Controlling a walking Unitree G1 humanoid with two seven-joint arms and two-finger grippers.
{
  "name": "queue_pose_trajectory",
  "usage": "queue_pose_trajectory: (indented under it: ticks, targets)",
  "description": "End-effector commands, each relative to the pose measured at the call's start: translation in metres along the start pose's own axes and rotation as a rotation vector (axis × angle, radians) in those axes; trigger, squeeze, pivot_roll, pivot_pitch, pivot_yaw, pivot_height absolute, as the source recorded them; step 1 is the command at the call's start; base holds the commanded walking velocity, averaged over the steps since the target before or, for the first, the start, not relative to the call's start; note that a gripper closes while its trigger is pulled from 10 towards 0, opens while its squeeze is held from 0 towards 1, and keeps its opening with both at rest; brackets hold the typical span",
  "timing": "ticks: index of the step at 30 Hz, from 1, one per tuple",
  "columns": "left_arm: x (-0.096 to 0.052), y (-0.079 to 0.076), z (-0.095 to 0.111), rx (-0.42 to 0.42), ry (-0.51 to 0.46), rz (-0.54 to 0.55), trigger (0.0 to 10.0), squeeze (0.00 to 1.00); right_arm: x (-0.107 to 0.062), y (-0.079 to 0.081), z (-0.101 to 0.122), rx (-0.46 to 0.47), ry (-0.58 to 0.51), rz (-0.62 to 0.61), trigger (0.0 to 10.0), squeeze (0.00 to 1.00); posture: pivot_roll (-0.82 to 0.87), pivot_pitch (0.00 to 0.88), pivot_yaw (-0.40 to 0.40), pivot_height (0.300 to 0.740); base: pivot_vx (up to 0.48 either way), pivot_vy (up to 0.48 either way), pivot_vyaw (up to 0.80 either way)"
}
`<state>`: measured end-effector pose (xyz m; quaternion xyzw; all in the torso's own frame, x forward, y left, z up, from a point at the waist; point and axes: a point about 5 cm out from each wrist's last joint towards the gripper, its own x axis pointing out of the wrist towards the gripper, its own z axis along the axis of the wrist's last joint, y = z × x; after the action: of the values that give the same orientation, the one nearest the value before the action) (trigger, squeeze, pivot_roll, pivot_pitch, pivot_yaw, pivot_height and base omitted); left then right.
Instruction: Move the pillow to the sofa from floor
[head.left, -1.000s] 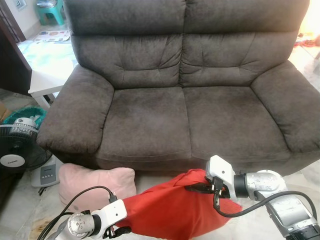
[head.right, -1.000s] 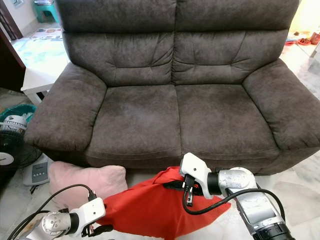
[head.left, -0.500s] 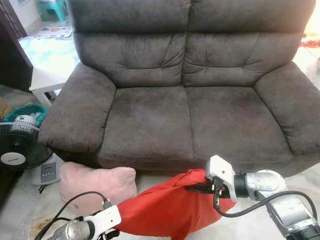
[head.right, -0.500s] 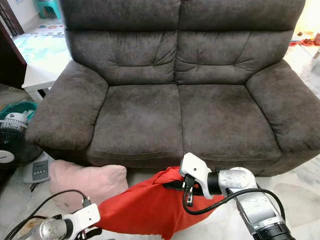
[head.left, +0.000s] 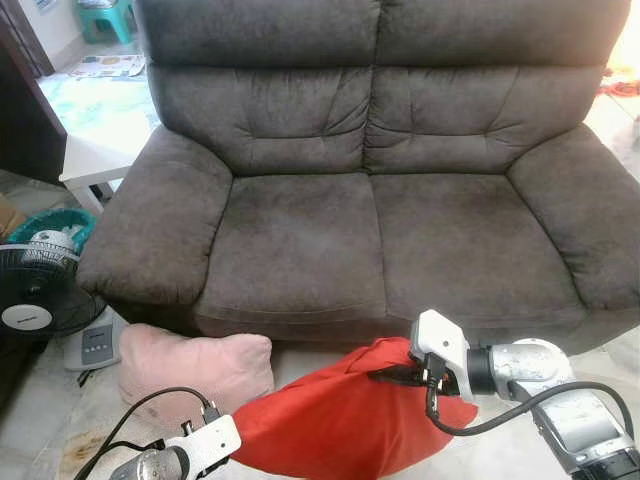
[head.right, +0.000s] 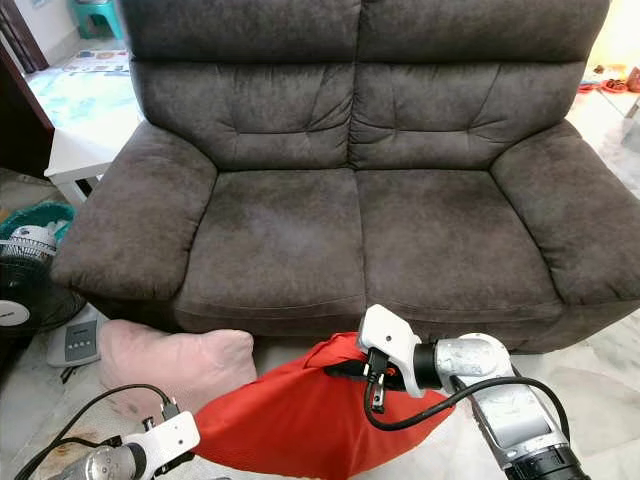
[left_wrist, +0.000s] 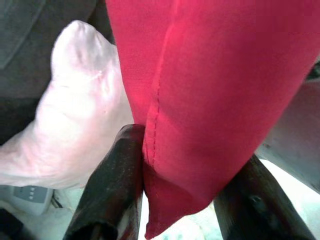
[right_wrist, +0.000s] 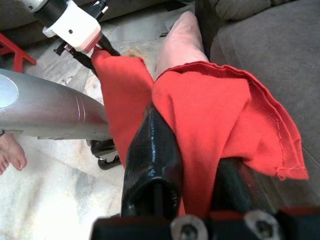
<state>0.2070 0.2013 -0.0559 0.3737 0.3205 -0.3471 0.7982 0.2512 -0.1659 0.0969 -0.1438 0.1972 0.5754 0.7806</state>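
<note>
Lower now, left pincer (left_wrist: 180, 200) open around red cloth (head.left: 340, 425) beside pink pillow (head.left: 195, 365).

A cloth (head.left: 340, 425) hung between the left gripper (left_wrist: 175, 195) and right gripper (right_wrist: 192, 165), in front of the sofa (head.left: 370, 190). A pillow (head.left: 195, 365) lay on the floor at its left, beside a fan (head.left: 35, 295).

Red, pink and charcoal in front of you

You see a bright red cloth beside a pale pink soft cushion (head.left: 195, 365), below a dark charcoal-grey suede two-seat sofa (head.left: 370, 200). To your left, a black fan with a white hub (head.left: 35, 300); beyond, a teal plastic stool (head.left: 100, 18); pale marbled floor (head.right: 600, 370).
</note>
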Motion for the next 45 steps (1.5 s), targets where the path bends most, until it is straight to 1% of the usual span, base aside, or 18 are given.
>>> queue_pose_trajectory:
  ticks: [1, 13, 20, 22, 25, 27, 28, 29, 32, 35, 37, 38, 39, 41, 43, 44, 45]
  targets:
    - [-0.001, -0.001, -0.002, -0.031, -0.007, 0.021, 0.0, 0.00, -0.001, 0.000, 0.023, -0.075, -0.088, 0.014, 10.0, 0.00, 0.10, 0.084, -0.027, 0.740, 0.000, 0.000, 0.00]
    - [0.001, 0.003, 0.006, -0.028, -0.044, 0.053, 0.0, 0.00, 0.000, 0.001, 0.023, -0.070, -0.089, 0.018, 10.0, 0.00, 0.10, 0.081, -0.028, 0.740, 0.000, 0.000, 0.00]
    - [0.003, 0.007, 0.009, -0.077, -0.054, 0.079, 0.0, 0.00, 0.001, 0.001, 0.020, -0.060, -0.088, 0.013, 10.0, 0.00, 0.10, 0.079, -0.026, 0.740, 0.000, 0.000, 0.00]
    - [0.003, 0.007, 0.009, -0.077, -0.054, 0.079, 0.0, 0.00, 0.001, 0.001, 0.020, -0.060, -0.088, 0.013, 10.0, 0.00, 0.10, 0.079, -0.026, 0.740, 0.000, 0.000, 0.00]
    - [0.002, 0.010, 0.011, -0.083, -0.065, 0.110, 0.0, 0.00, 0.002, 0.001, 0.019, -0.054, -0.085, 0.010, 10.0, 0.00, 0.10, 0.079, -0.024, 0.740, 0.000, 0.000, 0.00]
    - [0.000, 0.020, 0.013, -0.117, -0.091, 0.167, 0.0, 0.00, 0.003, 0.001, 0.015, -0.039, -0.083, 0.002, 10.0, 0.00, 0.11, 0.080, -0.023, 0.740, 0.000, 0.000, 0.00]
    - [0.000, 0.020, 0.013, -0.117, -0.091, 0.167, 0.0, 0.00, 0.003, 0.001, 0.015, -0.039, -0.083, 0.002, 10.0, 0.00, 0.11, 0.080, -0.023, 0.740, 0.000, 0.000, 0.00]
    - [-0.001, 0.027, 0.014, -0.145, -0.114, 0.199, 0.0, 0.00, 0.004, 0.000, 0.011, -0.027, -0.077, -0.013, 10.0, 0.00, 0.11, 0.080, -0.023, 0.740, 0.000, 0.000, 0.00]
    - [-0.004, 0.035, 0.016, -0.171, -0.144, 0.224, 0.0, 0.00, 0.005, -0.003, 0.006, -0.019, -0.057, -0.047, 10.0, 0.00, 0.11, 0.082, -0.022, 0.740, 0.000, 0.000, 0.00]
    - [-0.006, 0.046, 0.021, -0.209, -0.192, 0.263, 0.0, 0.00, 0.005, -0.009, -0.001, -0.015, -0.039, -0.106, 10.0, 0.00, 0.11, 0.084, -0.020, 0.740, 0.000, 0.000, 0.00]
    - [-0.009, 0.057, 0.029, -0.235, -0.248, 0.303, 0.0, 0.00, 0.005, -0.017, -0.007, -0.008, -0.020, -0.183, 10.0, 0.00, 0.11, 0.085, -0.019, 0.740, 0.000, 0.000, 0.00]
    - [-0.009, 0.057, 0.029, -0.235, -0.248, 0.303, 0.0, 0.00, 0.005, -0.017, -0.007, -0.008, -0.020, -0.183, 10.0, 0.00, 0.11, 0.085, -0.019, 0.740, 0.000, 0.000, 0.00]
    - [-0.012, 0.072, 0.041, -0.244, -0.326, 0.341, 0.0, 0.00, 0.004, -0.024, -0.010, -0.026, -0.006, -0.263, 10.0, 0.00, 0.11, 0.087, -0.018, 0.740, 0.000, 0.000, 0.00]
    - [-0.018, 0.092, 0.063, -0.243, -0.442, 0.406, 0.0, 0.00, 0.004, -0.034, -0.013, -0.008, -0.006, -0.366, 10.0, 0.00, 0.11, 0.087, -0.018, 0.740, 0.000, 0.000, 0.00]
    - [-0.022, 0.102, 0.074, -0.251, -0.493, 0.456, 0.0, 0.00, 0.004, -0.038, -0.015, -0.008, -0.005, -0.427, 10.0, 0.00, 0.11, 0.088, -0.017, 0.740, 0.000, 0.000, 0.00]
    - [-0.025, 0.108, 0.084, -0.260, -0.534, 0.505, 0.0, 0.00, 0.004, -0.044, -0.017, 0.008, -0.004, -0.501, 10.0, 0.00, 0.11, 0.088, -0.018, 0.740, 0.000, 0.000, 0.00]
    - [-0.025, 0.108, 0.084, -0.260, -0.534, 0.505, 0.0, 0.00, 0.004, -0.044, -0.017, 0.008, -0.004, -0.501, 10.0, 0.00, 0.11, 0.088, -0.018, 0.740, 0.000, 0.000, 0.00]
